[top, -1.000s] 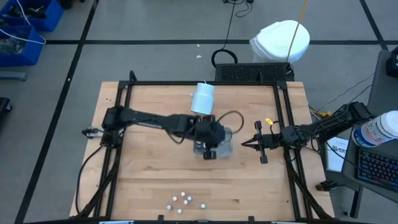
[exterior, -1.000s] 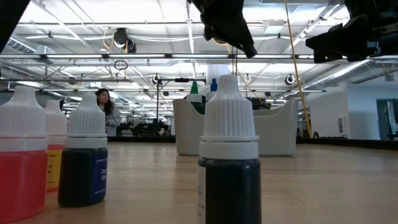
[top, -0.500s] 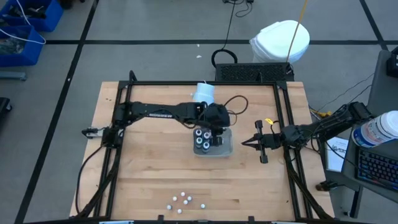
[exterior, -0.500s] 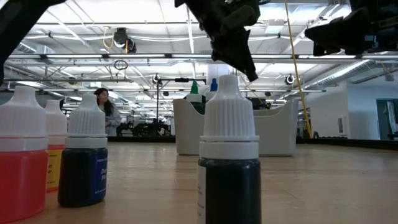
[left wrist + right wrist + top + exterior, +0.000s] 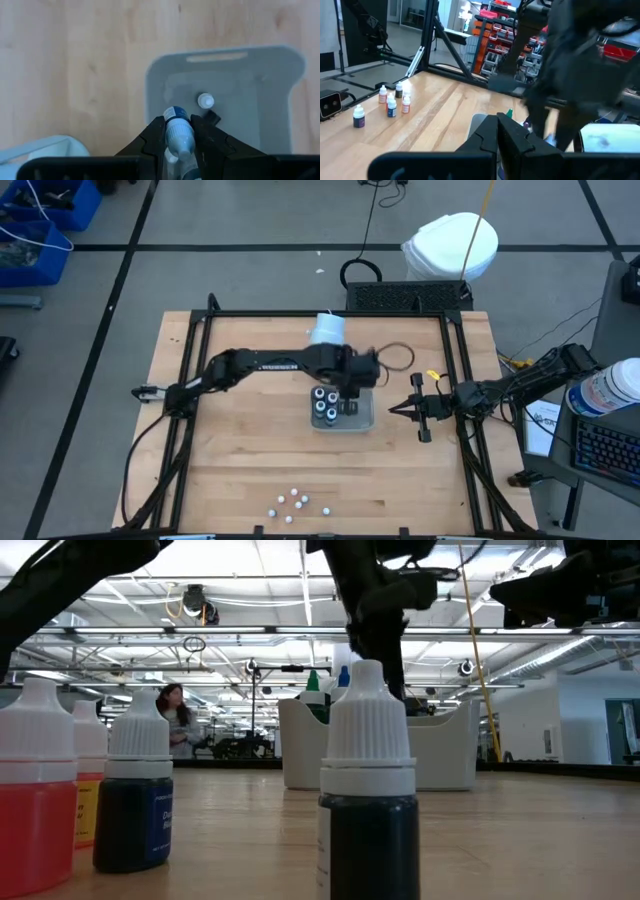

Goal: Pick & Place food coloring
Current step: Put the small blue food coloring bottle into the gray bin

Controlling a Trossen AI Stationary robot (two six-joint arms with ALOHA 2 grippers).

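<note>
Several food coloring bottles [image 5: 296, 502] stand loose near the table's near edge; in the low view they fill the foreground [image 5: 368, 790]. A few more stand in the pale grey-blue tray [image 5: 368, 420], caps up [image 5: 325, 404]. My left gripper [image 5: 352, 383] hangs over the tray's far side, shut on a white-capped bottle [image 5: 176, 116] with a blue label. In the left wrist view the tray [image 5: 150, 95] lies below that gripper, with a white cap [image 5: 205, 101] inside it. My right gripper [image 5: 392, 410] waits, shut, just right of the tray. My left gripper pinches the bottle between its two fingers [image 5: 156, 137], on the blue-labelled part just below the white cap. The fingers come from above, slanting down over the tray's far side. The gripper hides the bottle's lower end, so whether it rests in the tray cannot be told.
A pale blue-white cylinder [image 5: 327, 330] stands just beyond the tray toward the far edge. Black frame rails [image 5: 190, 380] border the table. A cable loop [image 5: 398, 356] trails off the left wrist. A person [image 5: 175, 715] shows in the room behind.
My left gripper has moved from over the tray's middle toward the far edge, uncovering the bottles in the tray. It has tipped, and in the low view its fingertips have come down toward the tray.
</note>
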